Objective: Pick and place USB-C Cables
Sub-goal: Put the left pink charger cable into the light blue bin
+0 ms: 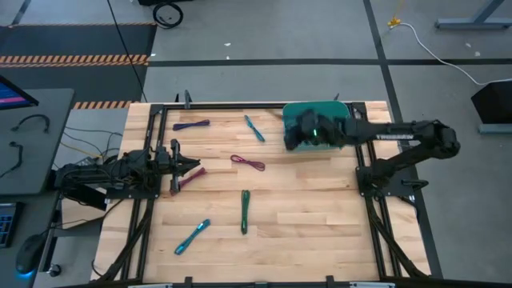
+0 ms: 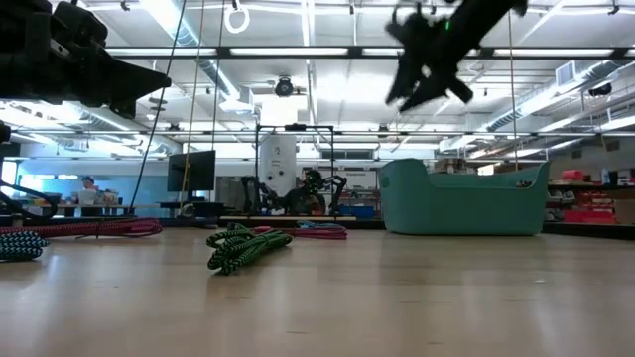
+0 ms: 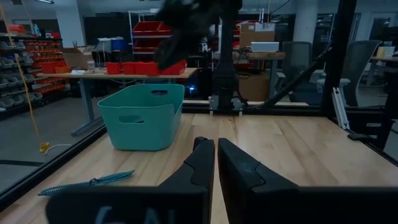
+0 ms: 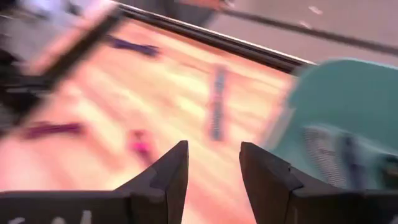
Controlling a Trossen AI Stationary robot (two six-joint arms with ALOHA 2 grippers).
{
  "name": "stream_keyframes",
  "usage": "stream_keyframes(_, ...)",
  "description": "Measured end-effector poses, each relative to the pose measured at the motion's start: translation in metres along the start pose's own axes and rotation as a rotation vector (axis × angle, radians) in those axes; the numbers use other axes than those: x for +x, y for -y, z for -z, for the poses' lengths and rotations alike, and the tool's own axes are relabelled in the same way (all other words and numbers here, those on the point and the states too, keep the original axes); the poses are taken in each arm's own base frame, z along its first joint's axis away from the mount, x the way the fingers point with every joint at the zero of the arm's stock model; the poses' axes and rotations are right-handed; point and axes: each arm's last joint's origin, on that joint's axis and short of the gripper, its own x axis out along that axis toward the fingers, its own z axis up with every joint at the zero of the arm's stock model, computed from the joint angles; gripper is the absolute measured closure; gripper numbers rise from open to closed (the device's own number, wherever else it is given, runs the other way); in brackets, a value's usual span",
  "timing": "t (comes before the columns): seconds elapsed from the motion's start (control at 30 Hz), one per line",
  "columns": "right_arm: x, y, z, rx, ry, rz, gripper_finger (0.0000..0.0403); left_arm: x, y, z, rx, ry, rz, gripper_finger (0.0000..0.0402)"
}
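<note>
1. Right hand [image 1: 298, 134] up high over the near edge of the teal bin [image 1: 340, 110], fingers apart with nothing between them. Looks like a drop-off spot, so next comes another pickup.
2. Cables on the bench [image 1: 320, 232]: purple cable [image 1: 190, 125] at the back, teal cable [image 1: 254, 128] closest to the bin, maroon cable [image 1: 247, 162] mid-bench, green cable [image 1: 245, 212] and blue-teal cable [image 1: 192, 236] toward the front. Something striped in the bin too, probably a cable already dropped.
3. Best bet: go for the teal one first, swing clear of the bin wall, line the fingers across the bundle, come straight down, pinch the middle so it stays coiled.
4. Left hand [image 1: 194, 168] parked high at the left side, fingers together, right beside a dark red cable [image 1: 189, 178].
</note>
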Motion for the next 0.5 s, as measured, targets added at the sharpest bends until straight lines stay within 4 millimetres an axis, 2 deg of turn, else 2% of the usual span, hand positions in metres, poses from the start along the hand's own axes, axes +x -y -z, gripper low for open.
stream_keyframes(0.1,-0.016,-0.033,0.022,-0.020,0.031,-0.095,0.0254,0.000,0.000,0.000,0.000,0.000,0.000,0.0371)
stream_keyframes(0.23,-0.027,-0.068,0.058,0.002,0.014,-0.192,0.0254,0.000,0.000,-0.001,-0.002,0.014,0.000,0.0366)
stream_keyframes(0.4,-0.028,-0.099,0.104,0.074,-0.041,-0.247,0.0254,0.000,0.000,-0.008,-0.008,0.084,0.000,0.0371)
stream_keyframes(0.5,-0.023,-0.110,0.130,0.103,-0.087,-0.255,0.0254,-0.001,0.000,-0.013,-0.029,0.136,0.001,0.0375)
